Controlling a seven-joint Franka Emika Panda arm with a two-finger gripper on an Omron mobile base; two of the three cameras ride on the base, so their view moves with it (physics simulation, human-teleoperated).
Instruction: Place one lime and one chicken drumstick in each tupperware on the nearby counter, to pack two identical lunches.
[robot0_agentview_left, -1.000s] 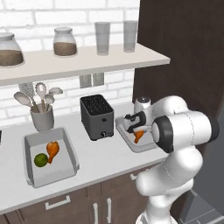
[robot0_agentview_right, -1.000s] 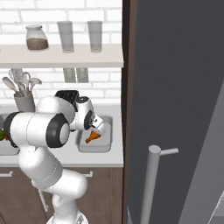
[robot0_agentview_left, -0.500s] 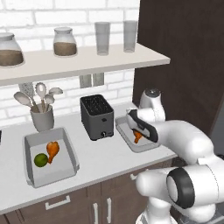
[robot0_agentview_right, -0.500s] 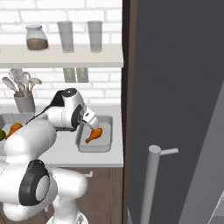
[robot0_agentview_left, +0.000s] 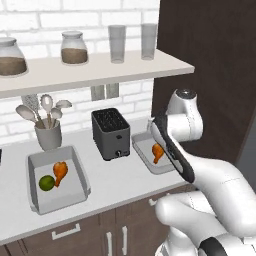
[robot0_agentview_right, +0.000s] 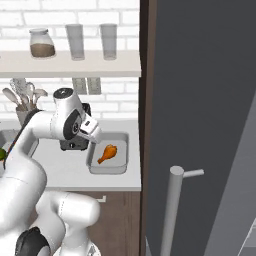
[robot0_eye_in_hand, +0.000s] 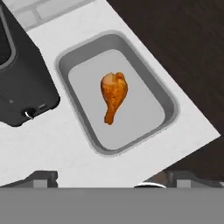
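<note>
In the left base view I am looking at the counter with two tubs: the left tub is holding a lime touching a drumstick, and the right tub, past the toaster, is holding just a second drumstick, so I judge this one is lacking its lime. My arm is crossing in front of the right tub, hiding its near right part. In the right base view the hand is hanging above the right tub's left edge, with the drumstick lying just right of it. In the hand view the drumstick is lying straight ahead, its long axis running up and down the picture with the thick end far. The claw is empty, its fingertips standing wide apart.
</note>
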